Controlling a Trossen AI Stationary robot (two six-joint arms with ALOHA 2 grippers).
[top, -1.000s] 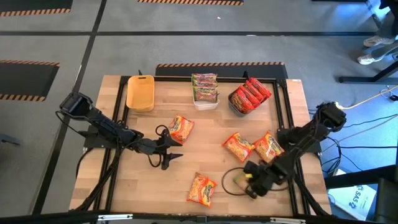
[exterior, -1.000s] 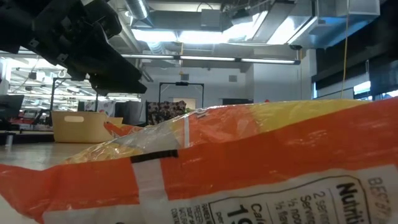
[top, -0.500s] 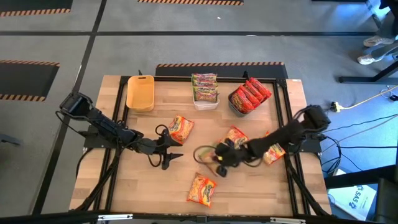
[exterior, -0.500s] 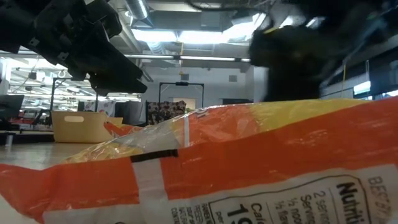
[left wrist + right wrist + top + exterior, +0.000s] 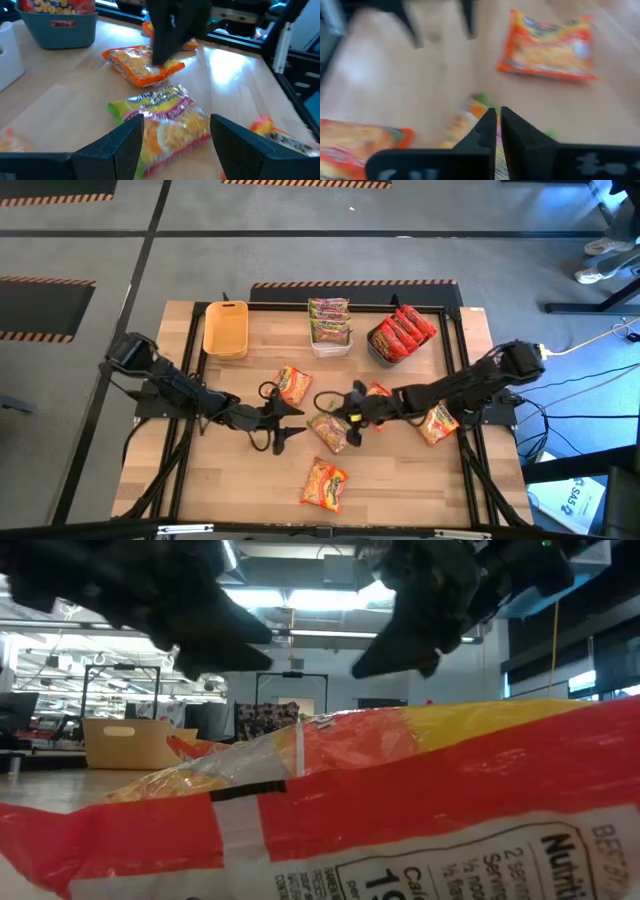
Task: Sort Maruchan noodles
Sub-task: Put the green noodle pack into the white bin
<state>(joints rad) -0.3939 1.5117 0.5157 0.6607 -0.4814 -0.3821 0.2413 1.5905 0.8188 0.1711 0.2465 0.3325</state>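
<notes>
A green-pink noodle packet (image 5: 328, 430) (image 5: 162, 120) lies flat at the table's middle. My left gripper (image 5: 290, 425) (image 5: 176, 125) is open and comes level from the left. Its two fingers hang high above the table, just short of the packet's near end, without visibly touching it. My right gripper (image 5: 350, 416) (image 5: 497, 120) is shut and reaches in from the right. Its tips are over the packet's far end. Orange packets lie at the middle left (image 5: 292, 385), beside the right arm (image 5: 378, 393), at the right (image 5: 438, 423) and near the front edge (image 5: 325, 483). My right gripper's shut fingertips (image 5: 159, 59) stand high over the far end (image 5: 167, 92) of the green-pink packet, slanting down from the table's right. The packet lies flat on the table.
Along the far edge stand a yellow bin (image 5: 226, 328), a white bin (image 5: 330, 345) with green packets and a dark grey bin (image 5: 378, 352) with red packets. The low view is mostly filled by the front orange packet (image 5: 400, 810).
My right gripper, shut throughout, has swept from the near right of the table toward the middle, rolling its wrist. The green-pink packet came along with it and now lies flat at the centre. My left gripper has edged toward the right, up to that packet, still open.
</notes>
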